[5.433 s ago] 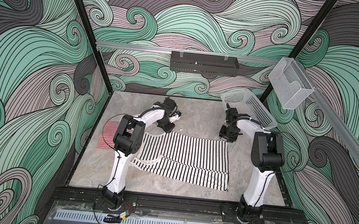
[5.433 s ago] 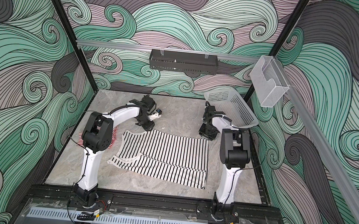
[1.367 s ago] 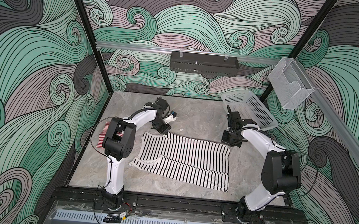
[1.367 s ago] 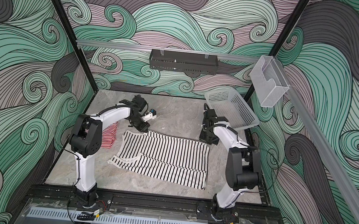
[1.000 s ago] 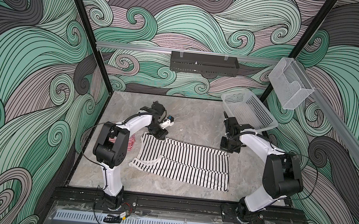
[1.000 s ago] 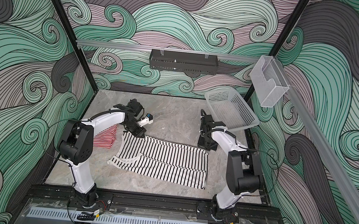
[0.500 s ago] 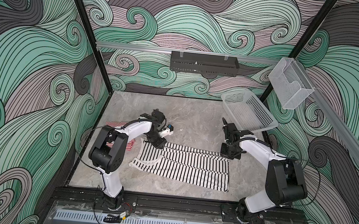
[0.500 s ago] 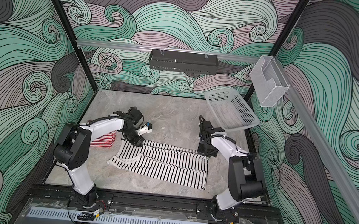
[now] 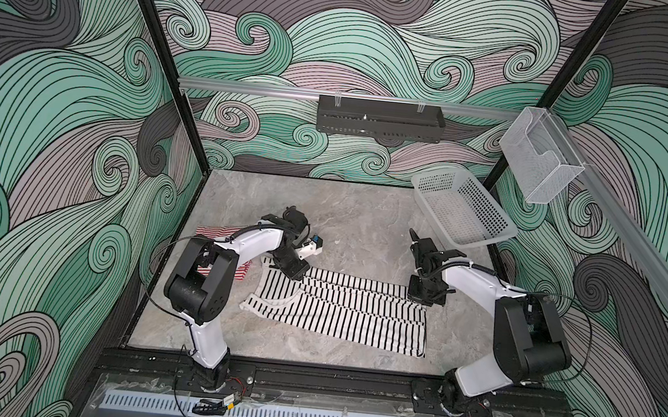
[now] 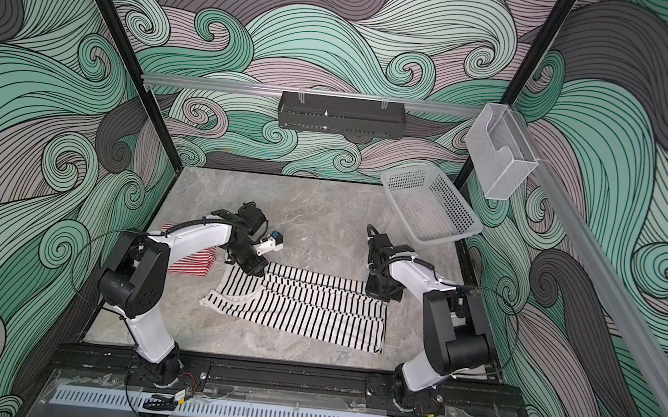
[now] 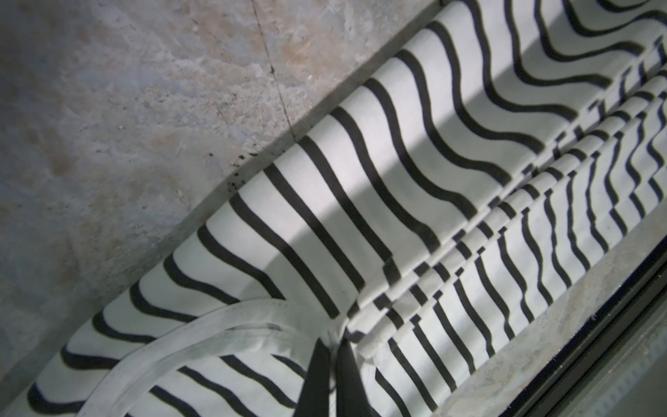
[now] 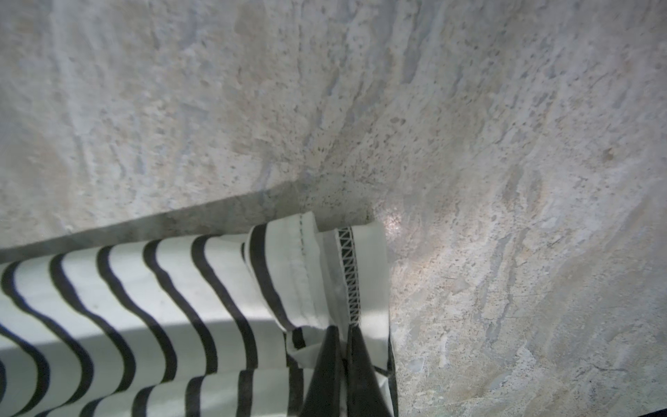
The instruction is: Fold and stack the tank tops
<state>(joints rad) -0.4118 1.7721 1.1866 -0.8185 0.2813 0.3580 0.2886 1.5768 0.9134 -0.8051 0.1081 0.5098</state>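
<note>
Two tank tops, two grippers, one basket, seen in a top view; the black-striped top (image 9: 339,310) lies at frame centre on the table (image 9: 365,216), its upper edge doubled over; the left gripper (image 9: 295,270) is clamped on its upper-left strap corner; the right gripper (image 9: 424,295) is clamped on its upper-right hem corner; the red-striped top (image 9: 219,232) lies left of centre, partly behind the left arm; the basket (image 9: 435,176) sits upper right of centre.
</note>
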